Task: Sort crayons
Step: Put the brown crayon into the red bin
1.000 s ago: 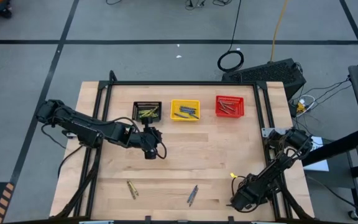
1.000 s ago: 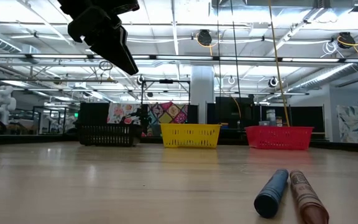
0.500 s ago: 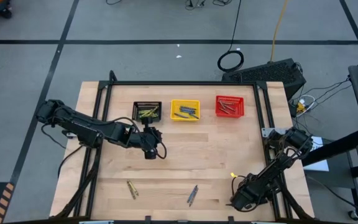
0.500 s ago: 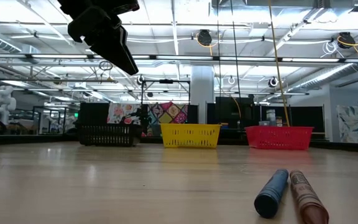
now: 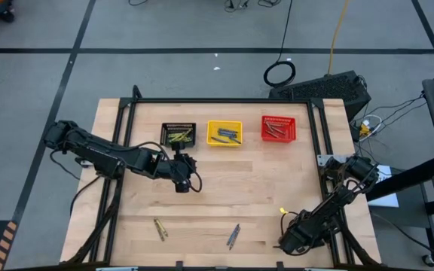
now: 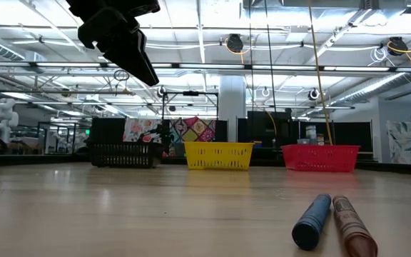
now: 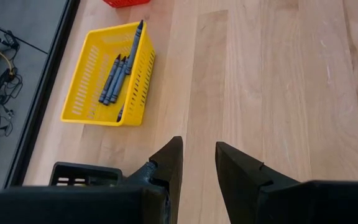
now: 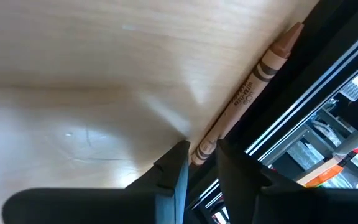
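My left gripper (image 5: pixel 181 183) (image 7: pixel 197 155) hangs open above the table, in front of the black basket (image 5: pixel 178 134), with nothing between its fingers. My right gripper (image 5: pixel 285 243) (image 8: pixel 202 148) is low at the table's near right corner, part open around the end of a brownish crayon (image 8: pixel 250 87). An olive-yellow crayon (image 5: pixel 159 229) lies flat near the front edge. A blue crayon (image 6: pixel 312 221) and a brownish-red one (image 6: pixel 352 227) lie there side by side. The yellow basket (image 7: pixel 98 93) holds blue crayons (image 7: pixel 114 78). My right gripper has the blunt end (image 8: pixel 201 150) of the brownish crayon between its two open fingertips. The fingers slant down from above and lie roughly along the crayon. The crayon lies flat on the wood, its tip (image 8: pixel 294 30) pointing away beside the black rail.
The black, yellow (image 5: pixel 224 133) and red (image 5: pixel 278 129) baskets stand in a row at the far edge. A black frame rail (image 8: pixel 316 81) runs along the table edge right beside the right gripper. Bare wood (image 5: pixel 239 188) fills the middle of the table.
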Controlling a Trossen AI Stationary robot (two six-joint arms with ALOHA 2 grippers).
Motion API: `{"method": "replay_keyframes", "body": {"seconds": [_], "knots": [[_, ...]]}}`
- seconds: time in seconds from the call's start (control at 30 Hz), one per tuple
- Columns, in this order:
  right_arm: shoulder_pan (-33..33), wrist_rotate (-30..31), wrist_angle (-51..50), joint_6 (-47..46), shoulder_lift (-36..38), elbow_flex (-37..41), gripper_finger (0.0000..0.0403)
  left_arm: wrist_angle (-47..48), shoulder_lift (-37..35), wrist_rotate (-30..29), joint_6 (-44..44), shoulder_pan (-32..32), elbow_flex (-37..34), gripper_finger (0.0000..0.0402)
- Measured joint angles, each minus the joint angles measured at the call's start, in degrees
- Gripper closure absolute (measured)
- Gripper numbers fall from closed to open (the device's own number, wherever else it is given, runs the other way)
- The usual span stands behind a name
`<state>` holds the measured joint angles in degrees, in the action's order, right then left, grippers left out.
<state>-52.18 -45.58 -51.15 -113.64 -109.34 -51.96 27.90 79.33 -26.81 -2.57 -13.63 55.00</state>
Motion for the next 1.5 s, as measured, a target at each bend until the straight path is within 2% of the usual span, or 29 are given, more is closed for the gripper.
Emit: {"method": "replay_keyframes", "body": {"seconds": [0.1, 0.27, 0.33, 0.53, 0.7, 0.87, 1.23, 1.5], "knots": [[0.0, -0.82, 0.88, 0.29, -0.02, 0.02, 0.0337, 0.0, 0.0, 0.0, 0.0, 0.0, 0.0, 0.0299], [-0.11, -1.01, 4.02, 1.32, -0.02, 0.33, 0.039, 0.02, 0.0, 0.0, 0.0, 0.0, 0.0, 0.0299], [-0.11, -0.59, 4.14, 1.25, -0.02, 0.33, 0.0398, 0.02, 0.0, 0.0, 0.0, 0.0, 0.0, 0.0299], [-0.08, 0.41, 4.03, 1.31, 0.0, -0.69, 0.0401, 0.02, 0.0, -0.02, 0.0, 0.0, 0.0, 0.0299], [1.07, 4.26, 2.56, 1.69, 0.07, -4.21, 0.0402, -0.17, 0.0, -0.02, 0.0, 0.0, 0.0, 0.0299], [1.37, 9.36, -10.67, 2.28, -0.1, -8.4, 0.0403, -0.52, 0.0, -0.02, 0.0, 0.0, 0.0, 0.0299], [1.79, 5.28, -12.08, 5.33, -0.07, -7.22, 0.0403, -0.35, 0.0, -0.02, 0.02, 0.01, 0.0, 0.0299], [1.81, 5.25, -12.5, 5.92, 0.0, -6.51, 0.0403, -0.39, 0.0, -0.03, 0.09, 0.02, 0.0, 0.0299]]}}
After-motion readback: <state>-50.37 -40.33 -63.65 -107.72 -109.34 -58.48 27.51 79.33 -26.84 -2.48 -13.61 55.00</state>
